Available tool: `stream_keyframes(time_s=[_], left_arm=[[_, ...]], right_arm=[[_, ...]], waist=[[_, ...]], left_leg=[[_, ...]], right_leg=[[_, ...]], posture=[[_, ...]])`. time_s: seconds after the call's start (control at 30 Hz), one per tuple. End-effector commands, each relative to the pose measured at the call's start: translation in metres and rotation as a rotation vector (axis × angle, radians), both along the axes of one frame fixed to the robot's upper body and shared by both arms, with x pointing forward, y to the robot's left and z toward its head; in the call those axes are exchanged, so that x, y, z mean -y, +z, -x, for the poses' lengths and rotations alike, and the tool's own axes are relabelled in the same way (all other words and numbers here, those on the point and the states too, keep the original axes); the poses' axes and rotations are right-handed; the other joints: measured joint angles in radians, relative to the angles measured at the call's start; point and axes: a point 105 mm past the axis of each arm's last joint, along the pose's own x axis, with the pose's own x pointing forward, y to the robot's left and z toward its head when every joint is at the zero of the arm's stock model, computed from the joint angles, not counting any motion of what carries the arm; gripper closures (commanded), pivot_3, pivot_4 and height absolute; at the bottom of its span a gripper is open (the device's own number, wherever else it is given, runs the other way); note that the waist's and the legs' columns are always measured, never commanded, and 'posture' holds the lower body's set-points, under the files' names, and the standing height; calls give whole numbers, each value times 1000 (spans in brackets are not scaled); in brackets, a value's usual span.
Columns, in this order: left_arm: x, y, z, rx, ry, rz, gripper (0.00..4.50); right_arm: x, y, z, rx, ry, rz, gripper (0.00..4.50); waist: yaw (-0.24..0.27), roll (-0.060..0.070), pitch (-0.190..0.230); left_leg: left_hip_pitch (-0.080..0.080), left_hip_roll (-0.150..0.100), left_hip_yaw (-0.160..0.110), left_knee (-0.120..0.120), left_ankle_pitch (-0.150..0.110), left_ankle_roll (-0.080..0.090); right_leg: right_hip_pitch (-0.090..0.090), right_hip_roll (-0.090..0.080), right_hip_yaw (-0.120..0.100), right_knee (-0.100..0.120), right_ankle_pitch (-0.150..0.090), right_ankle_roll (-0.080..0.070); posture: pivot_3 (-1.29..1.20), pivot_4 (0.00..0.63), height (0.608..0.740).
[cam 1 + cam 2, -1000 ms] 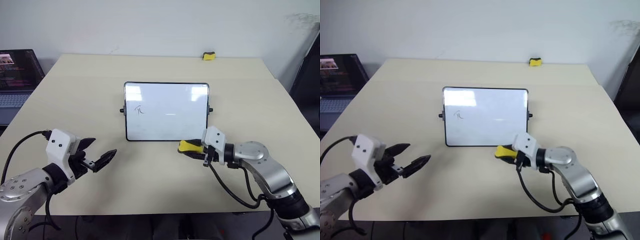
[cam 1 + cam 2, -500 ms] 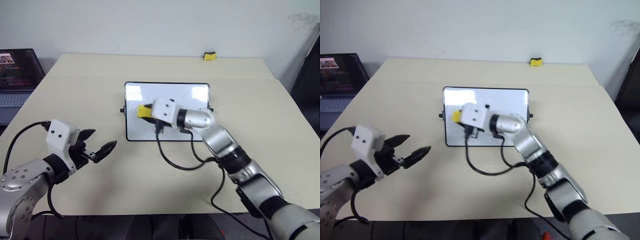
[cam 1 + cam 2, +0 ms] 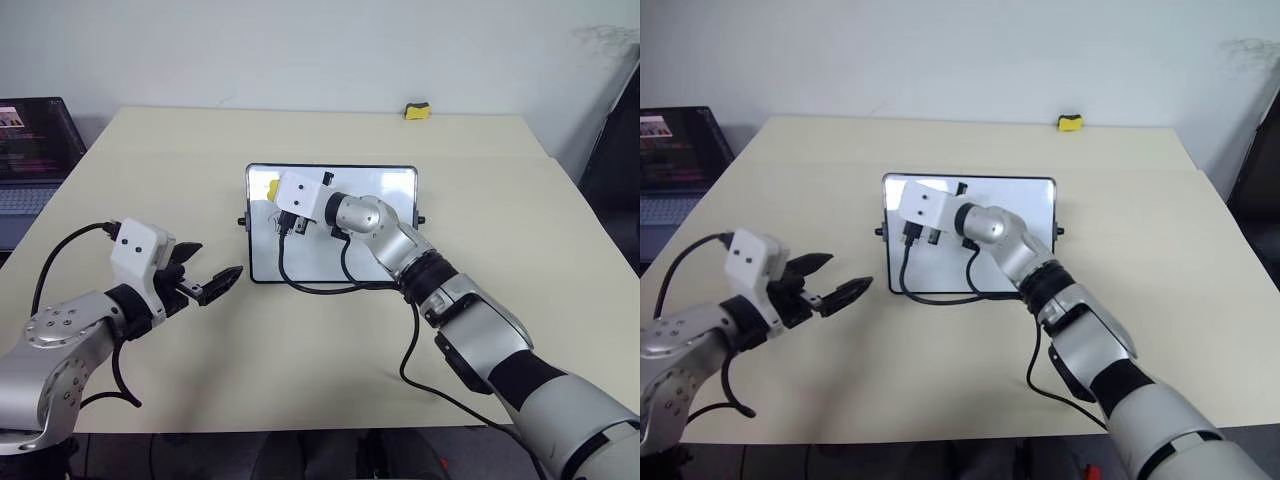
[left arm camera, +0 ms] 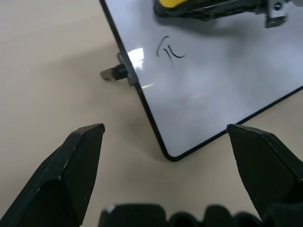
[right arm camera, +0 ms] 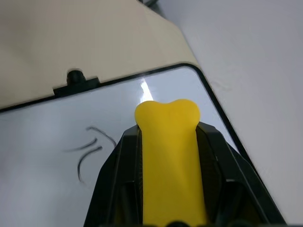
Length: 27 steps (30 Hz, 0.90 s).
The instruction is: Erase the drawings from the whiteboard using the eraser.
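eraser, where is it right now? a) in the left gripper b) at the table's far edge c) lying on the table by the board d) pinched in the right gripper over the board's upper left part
d: the eraser sits squeezed in the right gripper above the whiteboard, beside the drawing; the left gripper is open and empty.

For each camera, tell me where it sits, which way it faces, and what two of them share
Head views: on the head, facing forward and down at the table; both arms show.
Left wrist view: on the left arm, facing the whiteboard corner; open left gripper shows.
Right wrist view: on the right arm, facing the board; right gripper shut on the eraser.
Both wrist views share the pi-like drawing.
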Motion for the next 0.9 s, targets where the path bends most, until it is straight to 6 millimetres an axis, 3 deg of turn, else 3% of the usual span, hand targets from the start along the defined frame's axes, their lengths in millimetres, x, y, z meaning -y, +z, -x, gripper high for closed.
stream_keyframes(time_s=[0.03,0.17,0.3,0.37,0.5,0.67,0.9], left_arm=[[2,6,-1,30,-6,-9,0],[3,5,-1,28,-11,-6,0],[4,5,-1,28,-14,-6,0],[4,5,-1,27,-15,-6,0],[5,5,0,24,-19,-6,0],[6,3,1,20,-24,-3,0],[9,2,3,16,-31,5,0]], right_arm=[[1,-20,3,-18,38,111,3326],[11,-56,13,-80,108,283,3326],[17,-68,17,-78,138,372,3326],[16,-62,15,-47,133,367,3326],[2,-19,8,58,97,181,3326],[-9,13,7,82,70,-9,3326],[-21,2,11,57,72,6,3326]], waist=[[-4,0,0],[-6,0,0],[-6,0,0],[-5,0,0],[-5,0,0],[-7,0,0],[-10,0,0]], left_leg=[[0,0,0,0,0,0],[2,7,1,0,0,0],[6,8,2,0,0,0],[7,8,2,0,1,-1],[8,8,2,0,2,-1],[7,8,2,0,3,-2],[6,9,3,-1,2,-3]], right_leg=[[0,0,0,0,0,0],[2,0,0,1,0,0],[4,1,0,3,1,-2],[4,3,0,4,2,-3],[3,4,0,6,3,-5],[1,4,1,9,2,-7],[0,5,1,9,-1,-9]], posture=[[0,150,740],[0,150,740],[0,150,740],[0,150,740],[0,150,740],[0,150,740],[0,150,740]])
